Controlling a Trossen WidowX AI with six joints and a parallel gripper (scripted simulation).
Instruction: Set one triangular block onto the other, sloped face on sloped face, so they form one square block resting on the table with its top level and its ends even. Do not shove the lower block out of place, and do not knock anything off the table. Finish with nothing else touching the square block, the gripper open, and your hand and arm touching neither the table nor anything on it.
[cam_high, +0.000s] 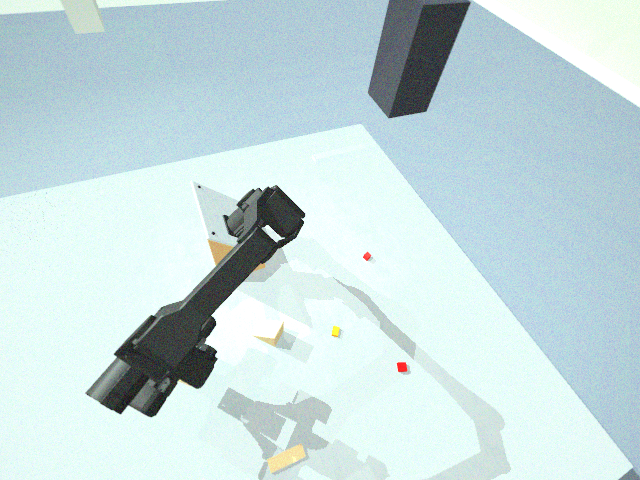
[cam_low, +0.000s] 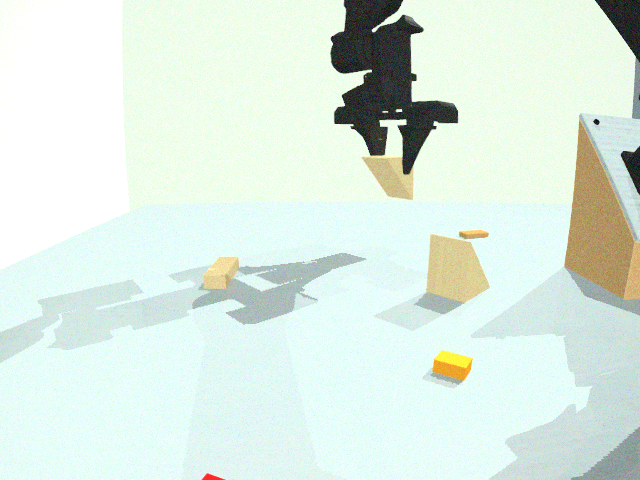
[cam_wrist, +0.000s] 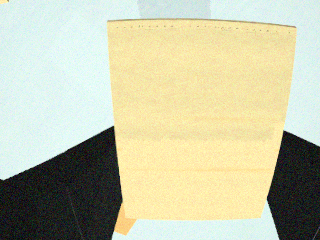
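My gripper is shut on a pale wooden triangular block, held well above the table. In the exterior view its top looks flat and its sloping side faces down and left. The other triangular block stands on the table with its sloping side falling to the right in the exterior view, lower than the held block and to its right. The two blocks are apart. The arm hides the fingers in the top view.
A pale wooden bar, a yellow block and red cubes lie on the table. A small orange piece lies behind the standing block. The wedge-shaped wooden arm mount stands nearby.
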